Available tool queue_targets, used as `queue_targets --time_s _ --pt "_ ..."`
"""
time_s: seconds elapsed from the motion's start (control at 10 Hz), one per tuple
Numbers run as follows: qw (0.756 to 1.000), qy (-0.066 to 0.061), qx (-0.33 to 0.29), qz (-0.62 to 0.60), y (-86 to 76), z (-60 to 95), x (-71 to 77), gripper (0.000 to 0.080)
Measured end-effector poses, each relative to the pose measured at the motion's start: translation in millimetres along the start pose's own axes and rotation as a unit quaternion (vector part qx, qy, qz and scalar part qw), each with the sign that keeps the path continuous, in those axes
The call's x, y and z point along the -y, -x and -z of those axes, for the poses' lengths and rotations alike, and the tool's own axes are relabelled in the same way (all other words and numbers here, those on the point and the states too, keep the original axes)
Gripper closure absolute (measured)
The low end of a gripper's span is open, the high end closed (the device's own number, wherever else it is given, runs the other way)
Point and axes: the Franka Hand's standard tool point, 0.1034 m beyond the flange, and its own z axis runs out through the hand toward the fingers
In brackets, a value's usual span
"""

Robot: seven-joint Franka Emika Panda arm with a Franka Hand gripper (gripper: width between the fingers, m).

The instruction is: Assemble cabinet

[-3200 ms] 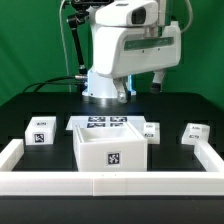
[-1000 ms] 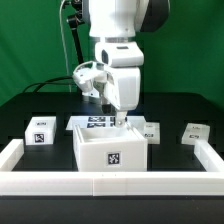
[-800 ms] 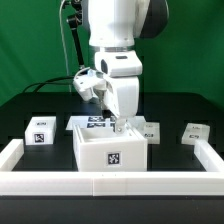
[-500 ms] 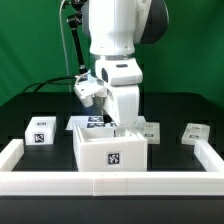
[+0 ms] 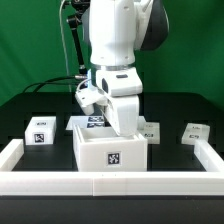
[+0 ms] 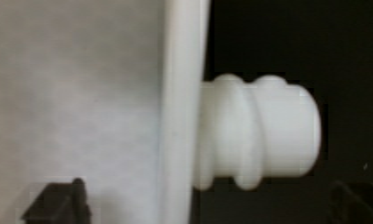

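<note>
The cabinet body [image 5: 110, 152] is a large white box with a square tag on its front, in the middle of the black table. My gripper [image 5: 126, 131] is low at the body's back right corner, its fingertips hidden there in the exterior view. In the wrist view my gripper [image 6: 209, 205] is open. Its dark fingertips [image 6: 58, 200] stand far apart on either side of a thin white wall [image 6: 179, 100]. A ribbed white peg [image 6: 263, 130] sticks out from that wall. A small white tagged block [image 5: 151, 130] lies just beside the body.
A tagged white block [image 5: 40, 131] lies at the exterior view's left and another [image 5: 194, 133] at its right. The marker board [image 5: 92, 122] shows just behind the cabinet body. A low white rail [image 5: 110, 184] borders the table's front and sides.
The arm has swung from high and back down to the cabinet body. Over the last second the hand has sunk lower onto its back right corner.
</note>
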Motion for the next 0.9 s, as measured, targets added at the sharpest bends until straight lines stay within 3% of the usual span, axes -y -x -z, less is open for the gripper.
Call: queue_targets --time_s 0.2,0.3,0.4,0.5,0.6,0.9 --pt "1.000 0.000 0.000 -0.001 1.3 0.6 -0.4 0.0423" --pt "1.000 0.000 0.000 -0.001 1.5 0.6 -0.3 0.0423" --pt "1.000 0.000 0.000 -0.002 1.9 0.6 -0.3 0.0599" --pt "1.000 0.000 0.000 -0.002 2.1 0.6 -0.2 0.0599" --pt "1.000 0.002 0.001 -0.002 2.5 1.3 -1.3 0.0755" --pt "1.000 0.005 0.001 -0.002 3.0 1.8 -2.3 0.0758"
